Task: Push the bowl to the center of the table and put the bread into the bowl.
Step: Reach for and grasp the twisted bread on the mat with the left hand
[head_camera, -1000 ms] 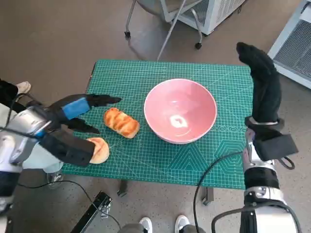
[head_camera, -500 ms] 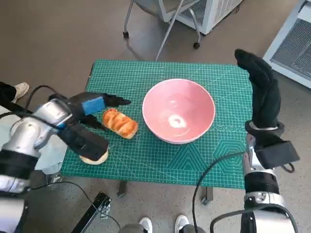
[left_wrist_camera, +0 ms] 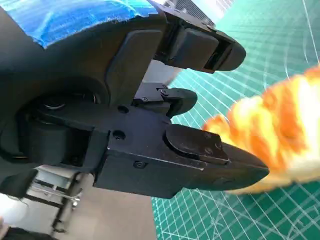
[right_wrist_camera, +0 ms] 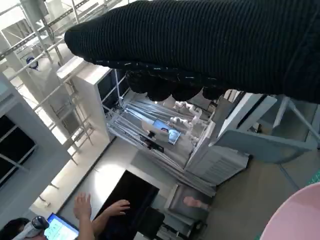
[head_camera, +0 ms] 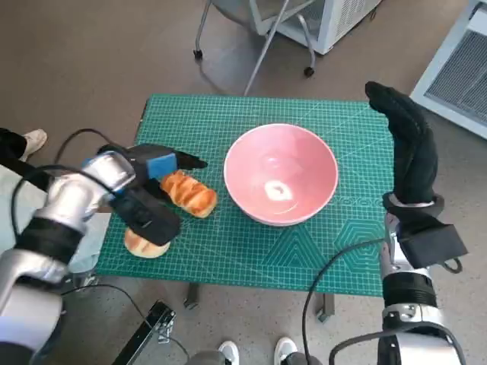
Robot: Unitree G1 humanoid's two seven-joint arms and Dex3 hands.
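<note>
Left hand (head_camera: 144, 186) spread over the near-left part of the green mat (head_camera: 319, 251), fingers (left_wrist_camera: 200, 47) apart and holding nothing — upper ones stretched above the bread (head_camera: 189, 192), thumb below it, with the lower finger overlapping the bread in the left wrist view. Bread lying flat between the hand and the pink bowl (head_camera: 281, 173), long axis slanting from far-left to near-right, its near end pointing toward the bowl's base; blurred and cut off at the frame edge in the wrist view. Partly hidden under the left hand, a rounder bun (head_camera: 144, 245) at the mat's near-left edge. Right hand (head_camera: 407, 141) raised upright beside the bowl's right side, gloved fingers extended, gripping nothing — large across the top of its own wrist view.
</note>
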